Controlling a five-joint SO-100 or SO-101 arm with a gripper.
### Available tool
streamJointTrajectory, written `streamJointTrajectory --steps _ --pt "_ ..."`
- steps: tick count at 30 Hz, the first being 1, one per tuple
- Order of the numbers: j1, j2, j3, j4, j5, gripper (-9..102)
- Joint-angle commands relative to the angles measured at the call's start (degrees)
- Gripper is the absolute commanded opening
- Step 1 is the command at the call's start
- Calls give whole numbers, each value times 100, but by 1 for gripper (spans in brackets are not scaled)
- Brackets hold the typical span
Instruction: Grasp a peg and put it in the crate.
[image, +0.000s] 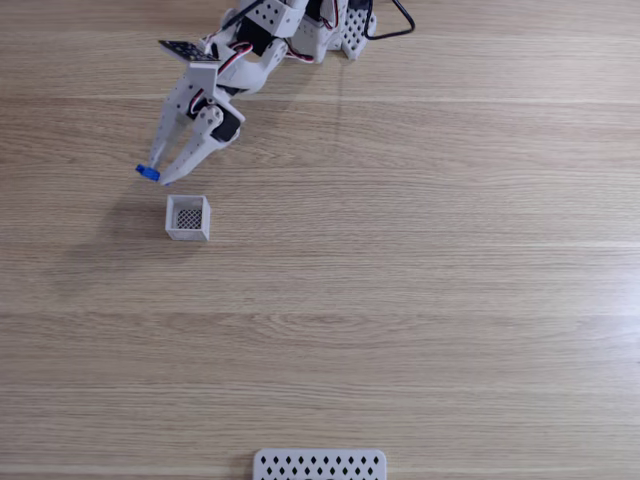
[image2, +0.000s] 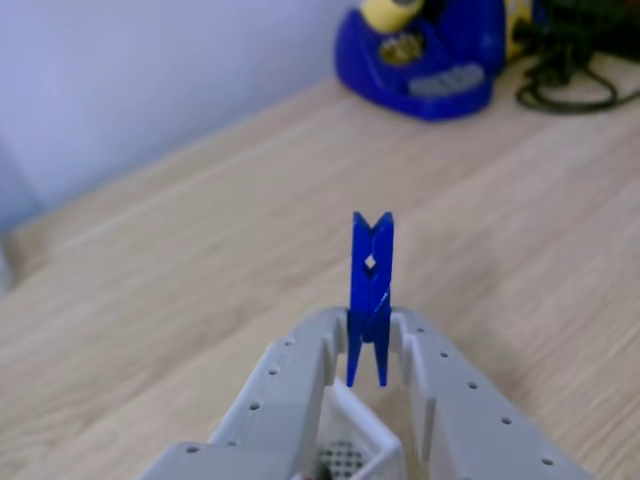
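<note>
A bright-blue peg (image2: 371, 290) stands upright between my fingertips; in the fixed view only its end (image: 147, 172) peeks out at the tip of the arm. My gripper (image: 157, 176) (image2: 367, 345) is shut on it, hovering just above and to the left of the crate (image: 188, 217). The crate is a small white open box with a dark mesh bottom, resting on the wooden table. A bit of that mesh (image2: 343, 459) shows between my fingers, low in the other view.
A flat white plate with diamond holes (image: 319, 465) lies at the table's front edge. The arm's base (image: 320, 25) sits at the top. A blue device (image2: 425, 55) with dark cables stands far off on the table.
</note>
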Motion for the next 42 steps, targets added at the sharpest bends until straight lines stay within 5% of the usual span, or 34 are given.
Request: streamJointTrajectory --steps 1,34,42 --pt "35 290 -132 -264 9 -1" --pt "-448 -1600 -1134 -264 9 -1" --pt "-448 -1582 -1055 -255 9 15"
